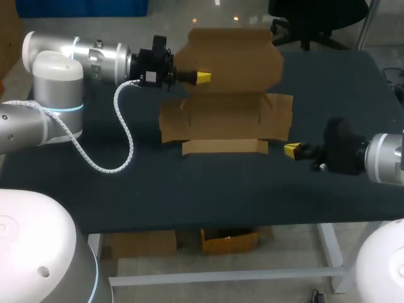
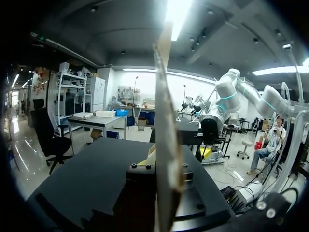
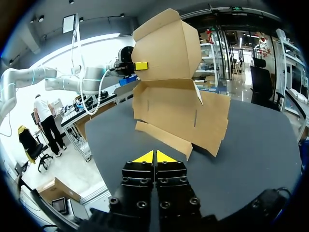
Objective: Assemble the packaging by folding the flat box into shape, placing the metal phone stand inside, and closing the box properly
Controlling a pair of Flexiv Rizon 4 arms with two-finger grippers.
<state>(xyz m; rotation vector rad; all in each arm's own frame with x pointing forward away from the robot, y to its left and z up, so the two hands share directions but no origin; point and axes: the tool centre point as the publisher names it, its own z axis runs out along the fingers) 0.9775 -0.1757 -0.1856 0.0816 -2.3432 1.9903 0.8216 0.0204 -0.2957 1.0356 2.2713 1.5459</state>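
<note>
We find the box (image 1: 227, 120) at the middle of the counter (image 1: 189, 189), a little toward 12 o'clock in the head view. It is only half formed. Its base is tilted up steeply and its lid panel (image 1: 230, 60) stands raised at the 12 o'clock side. The short front flap (image 1: 224, 146) lies at 6 o'clock.

Our left gripper (image 1: 202, 77) is clamped on the lid panel at its 9 o'clock edge. One yellow tip shows on the near face, and the left wrist view has the sheet edge-on between the fingers. Our right gripper (image 1: 291, 150) carries nothing and its two yellow tips are pressed together. It hangs just off the box's 4 o'clock corner, apart from the cardboard. We cannot see the metal phone stand in any view.

We judge the cardboard to be light and fairly stiff across a panel, but ready to hinge at every crease. Held by one edge, the lid will likely sway or bow. A hard pinch could dent it, and the matte surface should not slip much. We would take hold near a panel's free edge, well away from the creases (a grip on a crease fights the fold). A second contact on the base near 3 o'clock should stop the light box sliding on the counter.
</note>
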